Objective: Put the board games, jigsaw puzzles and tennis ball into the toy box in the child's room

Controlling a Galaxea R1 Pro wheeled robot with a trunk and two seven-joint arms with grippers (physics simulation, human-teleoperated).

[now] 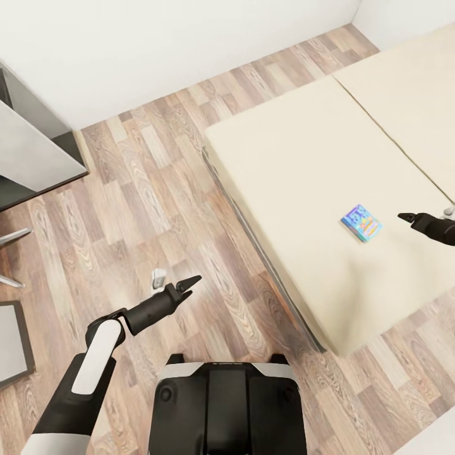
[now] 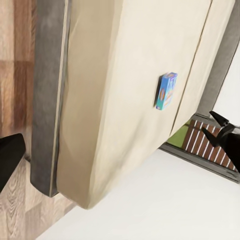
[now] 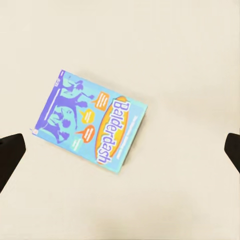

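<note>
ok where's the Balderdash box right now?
The Balderdash box lies flat on the bed's beige mattress, at the head view's right, just left of the right gripper. The right wrist view looks straight down on it.

Blue board game [image 3: 90, 120] lying flat on the bed [image 1: 297, 189]: "Balderdash" in white letters on an orange oval, readable in the right wrist view. Small speech-bubble print beside it too blurred to read. Head view shows the same box [image 1: 361, 222], lettering probably illegible there.
</note>
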